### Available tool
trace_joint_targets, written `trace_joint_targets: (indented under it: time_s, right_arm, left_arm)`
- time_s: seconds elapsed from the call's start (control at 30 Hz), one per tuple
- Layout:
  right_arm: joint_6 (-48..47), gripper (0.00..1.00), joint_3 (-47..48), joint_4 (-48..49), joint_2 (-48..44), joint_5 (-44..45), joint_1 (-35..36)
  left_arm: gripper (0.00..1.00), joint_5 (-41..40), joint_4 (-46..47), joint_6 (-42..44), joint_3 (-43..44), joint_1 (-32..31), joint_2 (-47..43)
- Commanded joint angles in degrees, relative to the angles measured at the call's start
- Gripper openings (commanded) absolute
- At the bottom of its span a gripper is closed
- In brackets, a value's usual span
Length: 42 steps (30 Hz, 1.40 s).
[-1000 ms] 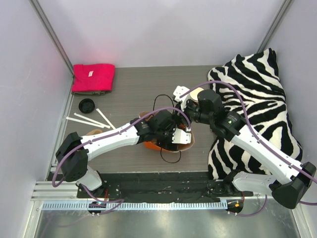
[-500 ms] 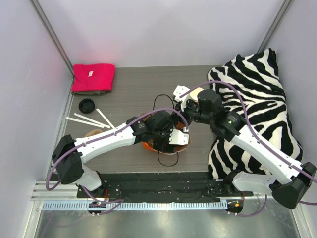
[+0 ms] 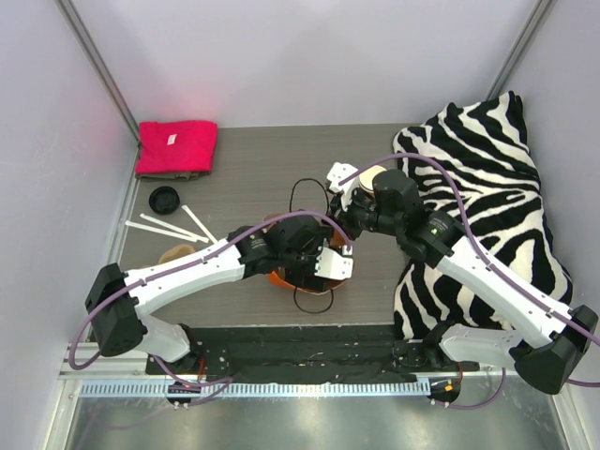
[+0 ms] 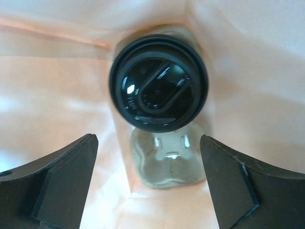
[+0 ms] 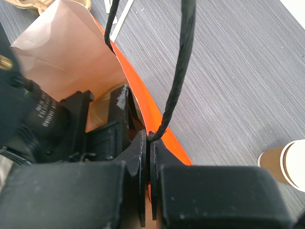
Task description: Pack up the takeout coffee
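left hand (image 4: 150, 164) spread wide inside orange bag (image 4: 52, 90) above lidded takeout coffee (image 4: 158, 83), right hand (image 5: 149, 160) pinching its rim.

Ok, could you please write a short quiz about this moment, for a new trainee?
1. True or false: the left gripper is shut on the coffee cup.
2. What does the right gripper pinch? A) nothing B) the rim of the orange bag C) the coffee cup
3. Fill in: the coffee cup, with its lid on, sits ____ the orange bag.

Key: 1 false, it is open above the cup; 2 B; 3 inside.
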Motion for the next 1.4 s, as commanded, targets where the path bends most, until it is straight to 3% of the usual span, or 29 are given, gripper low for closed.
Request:
trace_joint_targets:
  time_s: [0.0, 0.5, 1.37]
  right_arm:
    - [0.60, 0.01, 1.31, -1.20, 1.01, 1.41, -0.71]
    - [-1.95, 0.01, 0.43, -0.85, 0.75, 0.70, -0.89]
    - [-3.18, 0.01, -0.01, -0.41, 1.10, 0.53, -0.98]
  left_arm:
    - [0.93, -0.63, 1.21, 1.25, -0.60, -0.68, -3.09]
    - [0.93, 0.69, -0.80, -3.23, 3.88, -0.32, -5.64]
    - [0.76, 0.52, -2.30, -8.24, 6.43, 2.93, -8.63]
